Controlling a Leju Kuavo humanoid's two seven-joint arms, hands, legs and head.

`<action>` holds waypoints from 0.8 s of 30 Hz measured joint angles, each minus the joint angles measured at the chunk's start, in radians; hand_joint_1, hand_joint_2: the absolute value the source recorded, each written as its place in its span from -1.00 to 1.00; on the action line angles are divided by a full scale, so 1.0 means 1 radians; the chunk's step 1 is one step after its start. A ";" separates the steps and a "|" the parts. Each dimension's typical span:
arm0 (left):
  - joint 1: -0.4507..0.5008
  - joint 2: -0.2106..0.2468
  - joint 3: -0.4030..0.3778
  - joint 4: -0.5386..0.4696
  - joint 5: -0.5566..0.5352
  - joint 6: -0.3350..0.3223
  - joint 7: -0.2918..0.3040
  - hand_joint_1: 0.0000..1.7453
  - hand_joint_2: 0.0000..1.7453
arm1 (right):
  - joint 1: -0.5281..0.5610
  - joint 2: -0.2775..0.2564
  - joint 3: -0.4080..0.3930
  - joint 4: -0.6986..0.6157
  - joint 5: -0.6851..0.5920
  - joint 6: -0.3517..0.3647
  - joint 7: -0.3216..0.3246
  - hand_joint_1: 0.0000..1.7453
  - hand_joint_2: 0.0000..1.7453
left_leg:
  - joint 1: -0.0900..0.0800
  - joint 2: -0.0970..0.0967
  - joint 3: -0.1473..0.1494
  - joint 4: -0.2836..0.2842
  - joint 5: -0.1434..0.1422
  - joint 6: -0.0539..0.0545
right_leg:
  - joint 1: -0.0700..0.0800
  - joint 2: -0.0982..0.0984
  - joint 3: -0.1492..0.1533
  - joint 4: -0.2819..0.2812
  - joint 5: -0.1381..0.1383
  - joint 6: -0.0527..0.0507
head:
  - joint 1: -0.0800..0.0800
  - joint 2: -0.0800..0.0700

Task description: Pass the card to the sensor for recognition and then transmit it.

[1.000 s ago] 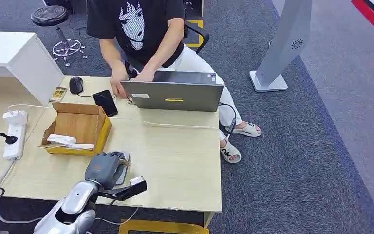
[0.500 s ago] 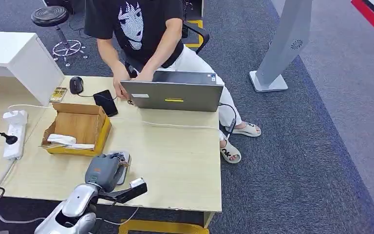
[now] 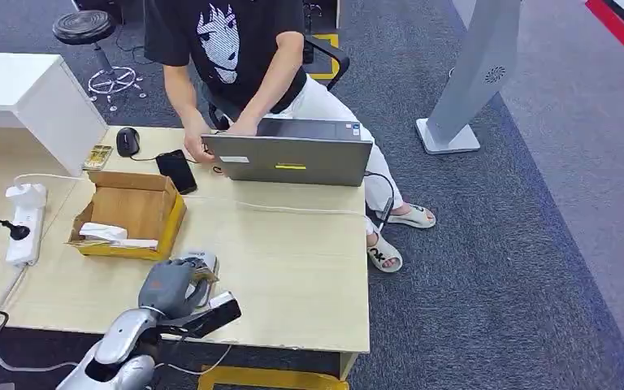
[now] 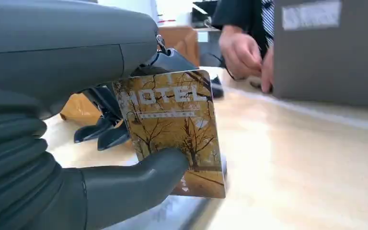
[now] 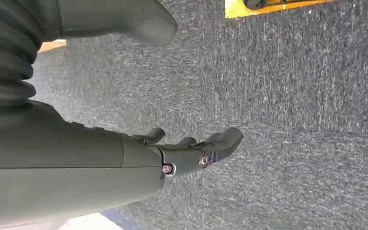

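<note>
One cardboard box (image 3: 130,213) stands on the table (image 3: 301,268) at about 11 o'clock from the left hand (image 3: 171,284), which pinches a golden hotel card (image 4: 172,129) between thumb and fingers, upright, just over the grey sensor (image 3: 203,272) near the table's front edge. At 1 o'clock from this hand, a person (image 3: 236,49) touches the laptop (image 3: 288,158). Right hand (image 5: 191,153) hangs over the carpet with fingers loosely apart, holding nothing.
</note>
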 joint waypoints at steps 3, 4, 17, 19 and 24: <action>-0.055 0.046 0.042 -0.024 0.021 -0.007 -0.007 1.00 1.00 | -0.002 0.000 0.008 -0.004 -0.002 0.003 0.003 -1.00 1.00 | 0.000 0.000 0.000 0.000 0.001 -0.001 | 0.002 0.000 0.000 0.001 0.000 -0.001 | 0.001 0.000; -0.078 0.065 0.058 -0.024 0.025 -0.014 -0.009 1.00 1.00 | -0.003 0.000 0.011 -0.003 -0.004 0.003 0.003 -1.00 1.00 | 0.000 0.000 -0.001 0.000 0.001 -0.001 | 0.002 0.000 0.000 0.001 0.000 -0.001 | 0.000 0.000; -0.167 0.157 0.114 -0.025 0.027 -0.011 -0.008 1.00 1.00 | -0.018 0.000 0.019 0.003 -0.028 -0.010 -0.005 -1.00 1.00 | 0.000 0.000 -0.002 0.000 0.001 -0.002 | 0.002 0.000 -0.003 0.003 0.000 -0.001 | 0.001 0.000; -0.181 0.175 0.123 -0.025 0.032 -0.009 -0.009 1.00 1.00 | -0.024 -0.001 0.023 0.011 -0.040 -0.020 -0.007 -1.00 1.00 | 0.000 0.000 -0.002 0.000 0.001 -0.002 | 0.002 0.000 -0.003 0.003 0.000 -0.001 | 0.000 0.000; -0.207 0.214 0.136 -0.025 0.034 -0.009 -0.009 1.00 1.00 | -0.033 -0.005 0.039 0.029 -0.061 -0.035 -0.008 -1.00 1.00 | 0.000 0.000 -0.002 0.000 0.002 -0.003 | 0.002 0.000 -0.003 0.003 0.000 -0.001 | 0.000 0.000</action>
